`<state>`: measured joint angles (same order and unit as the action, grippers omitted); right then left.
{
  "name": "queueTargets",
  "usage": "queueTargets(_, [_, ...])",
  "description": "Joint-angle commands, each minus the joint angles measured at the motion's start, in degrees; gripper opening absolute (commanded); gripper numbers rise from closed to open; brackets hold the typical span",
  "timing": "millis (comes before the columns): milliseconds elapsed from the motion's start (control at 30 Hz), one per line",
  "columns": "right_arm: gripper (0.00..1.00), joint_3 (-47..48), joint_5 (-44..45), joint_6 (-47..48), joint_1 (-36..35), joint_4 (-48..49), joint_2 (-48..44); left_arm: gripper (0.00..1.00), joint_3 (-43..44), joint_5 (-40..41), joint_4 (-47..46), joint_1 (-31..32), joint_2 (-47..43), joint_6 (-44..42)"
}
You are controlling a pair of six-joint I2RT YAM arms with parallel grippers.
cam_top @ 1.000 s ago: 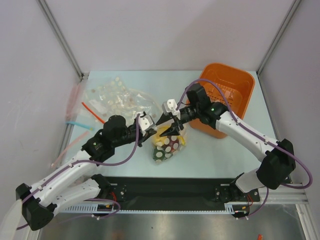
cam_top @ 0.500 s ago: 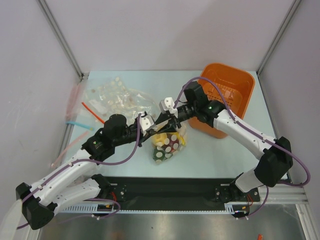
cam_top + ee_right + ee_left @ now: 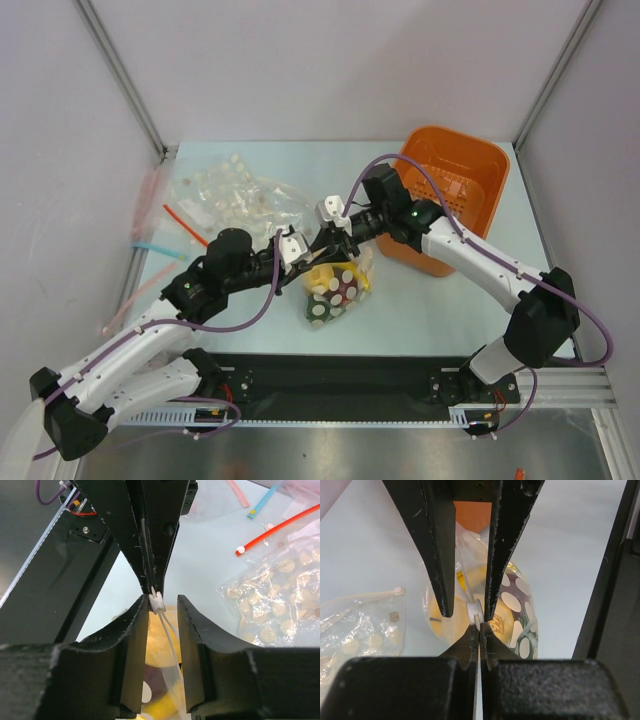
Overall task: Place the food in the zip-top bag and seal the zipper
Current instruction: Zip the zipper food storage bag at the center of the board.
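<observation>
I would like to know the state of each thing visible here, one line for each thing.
Left end effector: shut on the top edge of the zip-top bag.
Right end effector: open, fingers on either side of the white zipper slider.
Zip-top bag: held up by its top edge; how far it is sealed cannot be told.
Food: inside the bag.
Orange basket: upright on the table.

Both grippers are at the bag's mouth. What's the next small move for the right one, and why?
Probably close the right gripper on the white slider. Its fingers straddle the slider with a gap showing, while the left gripper is shut on the zip-top bag edge beside it, bracing it for the pull.
</observation>
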<state>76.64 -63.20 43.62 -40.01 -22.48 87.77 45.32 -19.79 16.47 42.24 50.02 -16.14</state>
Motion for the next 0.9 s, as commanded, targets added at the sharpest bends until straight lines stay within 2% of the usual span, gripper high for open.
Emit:
queueTargets(0, [0.33,2.0,-0.1,1.4,-0.3,0.3,0.3,0.0,2.9,-1.6,-0.4,-0.3,-1.1,-1.6])
queueTargets(33, [0.33,2.0,-0.2,1.4,-0.3,0.5,0.5,0.0,2.9,-1.5,-0.4,-0.3,-1.1,-1.7])
queueTargets(133, [0.25,2.0,-0.3,1.5,-0.3,0.4,0.7,0.0,3.1,-1.3,0.0,-0.3,-1.1,-2.0])
queueTargets(167, [0.15,2.0,-0.3,1.6,-0.3,0.5,0.7,0.0,3.2,-1.3,0.1,-0.3,-1.1,-2.1])
queueTargets(267, [0.0,2.1,-0.3,1.7,-0.2,0.2,0.7,0.0,3.2,-0.9,0.4,-0.3,-1.2,-2.1])
queueTargets(867, [0.0,3.6,0.9,1.7,4.6,-2.0,1.9,0.0,5.5,5.7,1.4,-2.2,-6.3,-1.3])
